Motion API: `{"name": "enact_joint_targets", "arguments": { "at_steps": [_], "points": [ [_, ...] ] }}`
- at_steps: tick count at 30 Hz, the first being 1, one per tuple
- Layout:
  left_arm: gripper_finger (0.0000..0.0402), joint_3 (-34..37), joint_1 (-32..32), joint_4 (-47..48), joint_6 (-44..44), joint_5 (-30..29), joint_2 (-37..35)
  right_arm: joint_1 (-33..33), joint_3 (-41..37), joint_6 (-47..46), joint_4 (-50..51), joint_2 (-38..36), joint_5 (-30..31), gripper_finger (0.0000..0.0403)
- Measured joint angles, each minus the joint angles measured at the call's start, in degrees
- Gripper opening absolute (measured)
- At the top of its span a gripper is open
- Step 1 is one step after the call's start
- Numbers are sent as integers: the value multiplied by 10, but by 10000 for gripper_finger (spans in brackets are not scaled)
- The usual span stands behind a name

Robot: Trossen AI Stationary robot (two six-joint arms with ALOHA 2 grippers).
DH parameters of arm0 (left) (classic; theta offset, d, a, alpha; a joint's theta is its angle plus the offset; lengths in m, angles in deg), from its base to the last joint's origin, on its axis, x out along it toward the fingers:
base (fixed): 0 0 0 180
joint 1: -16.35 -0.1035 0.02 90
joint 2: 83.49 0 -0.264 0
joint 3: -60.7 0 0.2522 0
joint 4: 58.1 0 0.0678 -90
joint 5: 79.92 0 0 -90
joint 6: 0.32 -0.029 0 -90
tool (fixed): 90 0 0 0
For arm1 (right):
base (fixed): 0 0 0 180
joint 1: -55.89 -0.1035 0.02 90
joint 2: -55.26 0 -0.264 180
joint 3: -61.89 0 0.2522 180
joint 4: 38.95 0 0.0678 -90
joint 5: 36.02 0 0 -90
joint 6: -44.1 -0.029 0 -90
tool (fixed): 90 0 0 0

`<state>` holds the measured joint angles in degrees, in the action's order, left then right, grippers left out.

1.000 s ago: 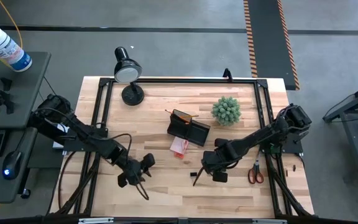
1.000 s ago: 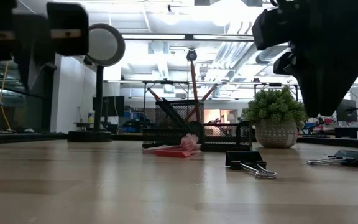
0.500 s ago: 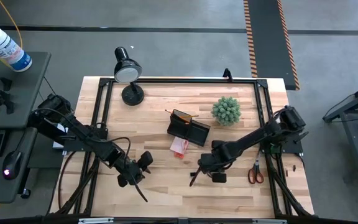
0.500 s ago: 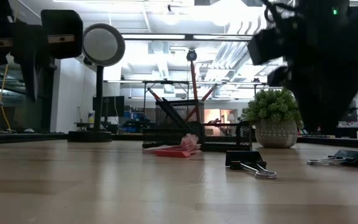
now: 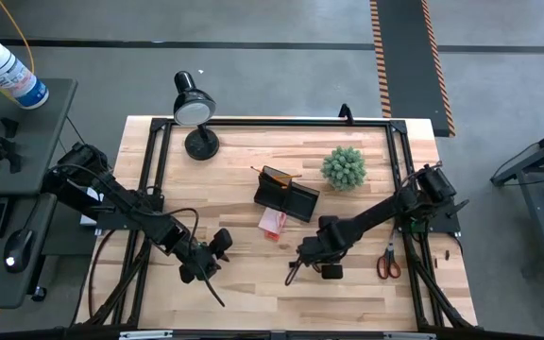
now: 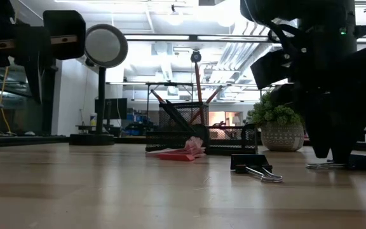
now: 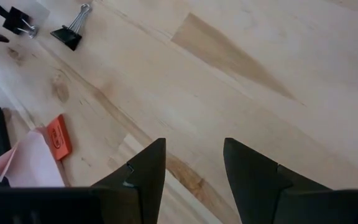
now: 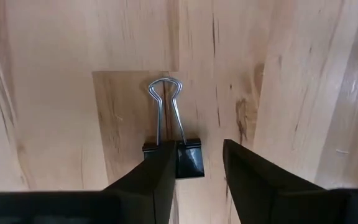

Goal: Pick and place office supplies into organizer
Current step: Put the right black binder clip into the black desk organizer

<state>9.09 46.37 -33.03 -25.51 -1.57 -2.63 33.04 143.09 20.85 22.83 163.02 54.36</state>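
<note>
My right gripper (image 8: 194, 149) is open and low over the table, near the middle of its near half (image 5: 300, 267). One of its fingers is over a small black binder clip (image 8: 185, 160) that lies flat, wire handles pointing away from the wrist. I see no touch. A second binder clip (image 6: 251, 163) lies close by. The black mesh organizer (image 5: 286, 194) holds pencils (image 5: 277, 177). The pink sticky-note pad (image 5: 272, 222) lies against its near side. The red-handled scissors (image 5: 388, 263) lie near the right edge. My left gripper (image 7: 191, 162) hovers open over bare wood (image 5: 217, 250).
A green plant ball (image 5: 344, 167) stands right of the organizer. A black desk lamp (image 5: 195, 109) stands at the far left corner. A black frame (image 5: 397, 151) runs along the table's edges. Bare wood lies between the two grippers.
My right gripper has come down, so one of its open fingers is now over the binder clip. The clip has moved slightly to the left.
</note>
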Motion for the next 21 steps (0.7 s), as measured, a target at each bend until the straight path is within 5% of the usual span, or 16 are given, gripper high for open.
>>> {"name": "enact_joint_targets", "arguments": {
  "at_steps": [21],
  "points": [
    [150, 0, 0, 0, 0, 0, 0, 1, 24, -2, 23, 2, -9, 128]
  ]
}}
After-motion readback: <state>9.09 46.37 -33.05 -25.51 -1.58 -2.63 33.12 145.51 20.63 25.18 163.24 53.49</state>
